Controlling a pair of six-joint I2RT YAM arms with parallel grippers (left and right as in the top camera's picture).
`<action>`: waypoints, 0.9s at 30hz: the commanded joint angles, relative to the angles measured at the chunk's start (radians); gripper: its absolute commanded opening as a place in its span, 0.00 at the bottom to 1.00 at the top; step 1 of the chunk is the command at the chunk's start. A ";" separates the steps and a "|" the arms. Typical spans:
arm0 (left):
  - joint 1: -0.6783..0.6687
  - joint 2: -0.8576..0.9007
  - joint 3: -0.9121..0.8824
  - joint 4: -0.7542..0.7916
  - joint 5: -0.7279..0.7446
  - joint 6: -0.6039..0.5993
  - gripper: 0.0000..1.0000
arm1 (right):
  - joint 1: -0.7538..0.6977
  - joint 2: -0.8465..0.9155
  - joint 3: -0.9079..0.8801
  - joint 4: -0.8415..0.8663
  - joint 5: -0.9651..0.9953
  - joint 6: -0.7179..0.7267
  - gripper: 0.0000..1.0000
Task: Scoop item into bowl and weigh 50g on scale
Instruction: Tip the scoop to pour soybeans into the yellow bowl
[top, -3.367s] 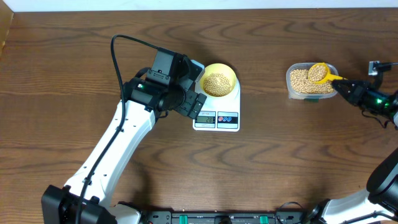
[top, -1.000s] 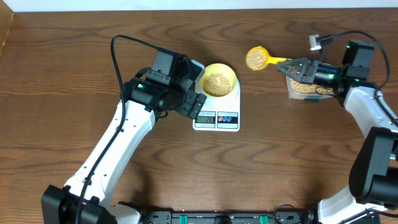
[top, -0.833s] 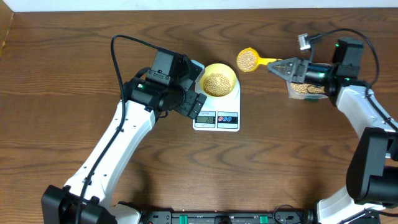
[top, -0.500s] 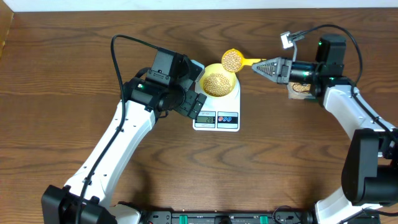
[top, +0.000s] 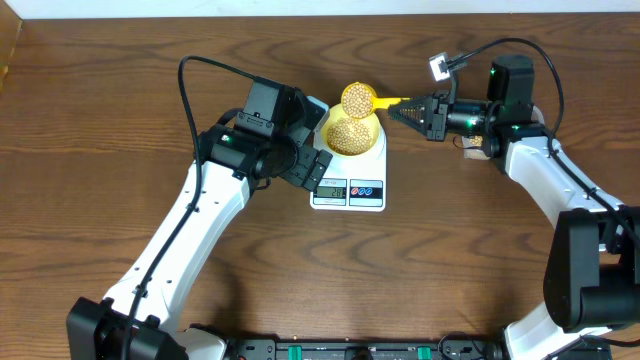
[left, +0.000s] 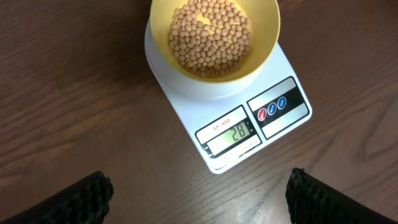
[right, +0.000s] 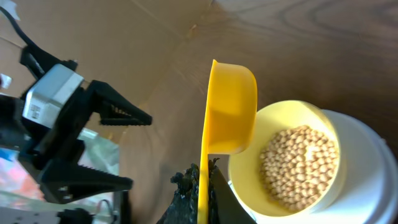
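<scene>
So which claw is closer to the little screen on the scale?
Left. The left gripper hangs open at the front of the scale, right by its display. The right gripper is off past the bowl, holding the yellow scoop by its handle.

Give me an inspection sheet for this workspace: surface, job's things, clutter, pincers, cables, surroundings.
Surface: dark brown wooden table; no spilled beans seen.
Job's things: the small pale yellow round bowl sits on the white rectangular digital scale and is partly filled with tan round beans. The display reads 28. A bright yellow plastic scoop, loaded with beans, is over the bowl's far rim.
Clutter: nothing seen.
Pincers: left pincer open and empty, above the scale's front; right pincer shut on the scoop's handle.
Cables: a black cable loops over the left arm; a second black cable arcs over the right arm.
Surroundings: pale strip beyond the table's far edge.
</scene>
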 joint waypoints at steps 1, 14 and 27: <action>-0.002 -0.013 0.004 -0.006 -0.010 0.017 0.91 | 0.013 0.011 -0.003 0.003 0.026 -0.108 0.01; -0.002 -0.013 0.004 -0.006 -0.010 0.016 0.91 | 0.050 0.011 -0.003 -0.004 0.070 -0.375 0.01; -0.002 -0.013 0.004 -0.006 -0.010 0.017 0.91 | 0.052 0.011 -0.003 -0.005 0.108 -0.408 0.01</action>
